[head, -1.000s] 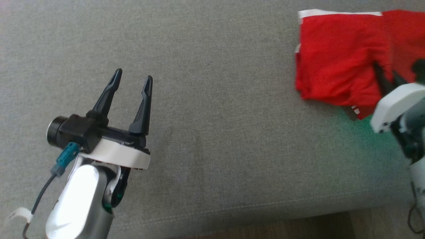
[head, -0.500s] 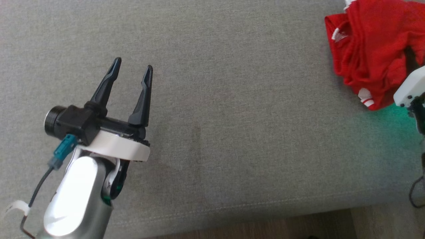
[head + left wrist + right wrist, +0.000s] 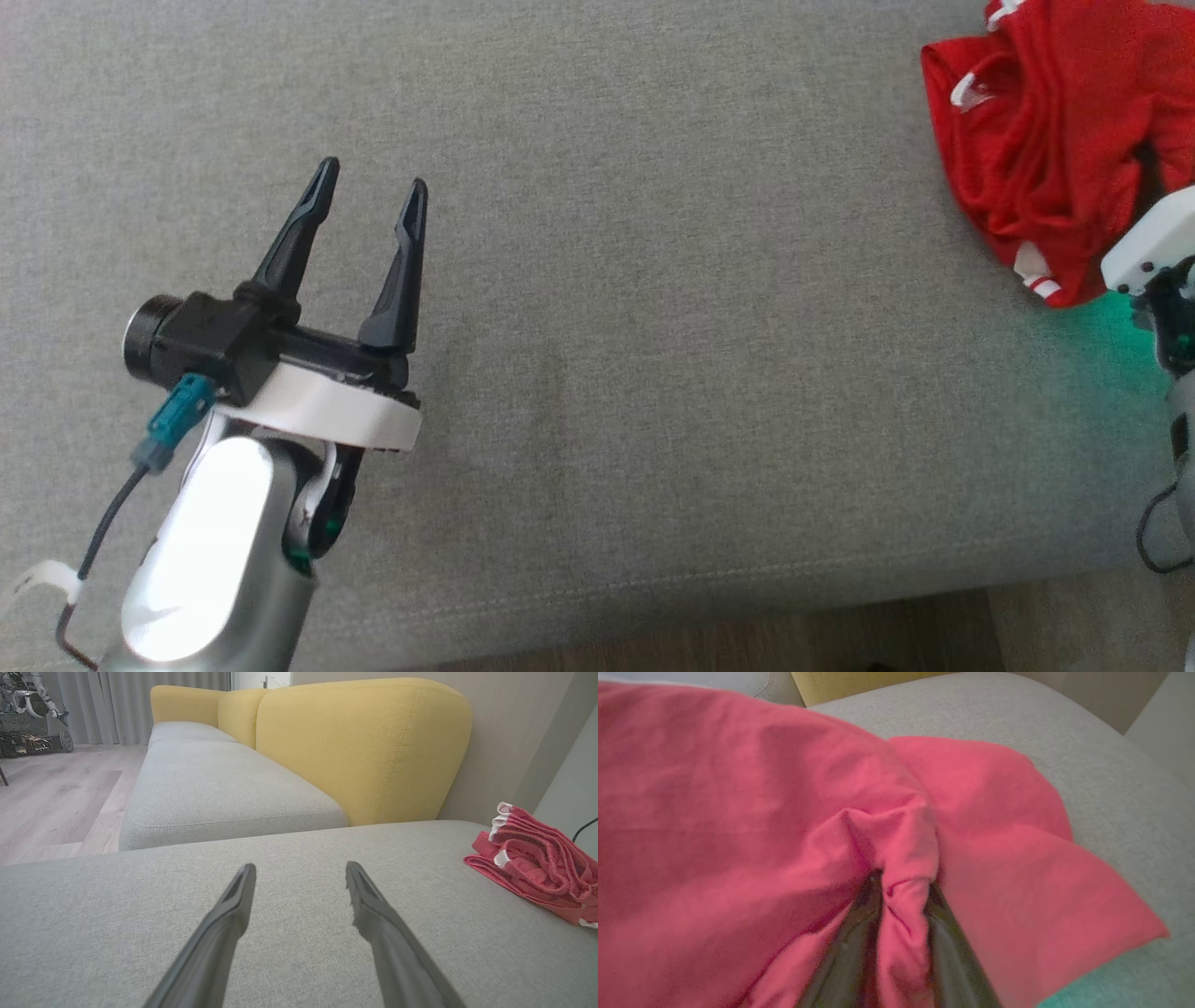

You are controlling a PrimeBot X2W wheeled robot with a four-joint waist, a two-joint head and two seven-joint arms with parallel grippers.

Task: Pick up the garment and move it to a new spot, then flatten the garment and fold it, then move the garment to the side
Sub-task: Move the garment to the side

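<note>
The red garment (image 3: 1036, 159) with white trim lies bunched at the far right edge of the grey sofa cushion (image 3: 653, 327). In the left wrist view the garment (image 3: 537, 858) is a crumpled heap off to the right. My right gripper (image 3: 903, 879) has a raised fold of the garment (image 3: 738, 788) pinched between its two dark fingers, which are buried in the cloth. In the head view its white wrist housing (image 3: 1150, 245) sits against the heap. My left gripper (image 3: 373, 177) hovers open over bare cushion at the lower left, and its jaws (image 3: 300, 868) hold nothing.
A yellow sofa backrest (image 3: 364, 746) rises behind the cushion, with another grey seat (image 3: 219, 784) beyond. The cushion's front edge and wooden floor (image 3: 794, 635) run along the bottom of the head view. A black cable (image 3: 1153, 541) hangs at the right.
The garment has gone from a flat folded shape to a crumpled heap, pulled right and farther back by the right gripper. The left gripper stays open and has barely shifted.
</note>
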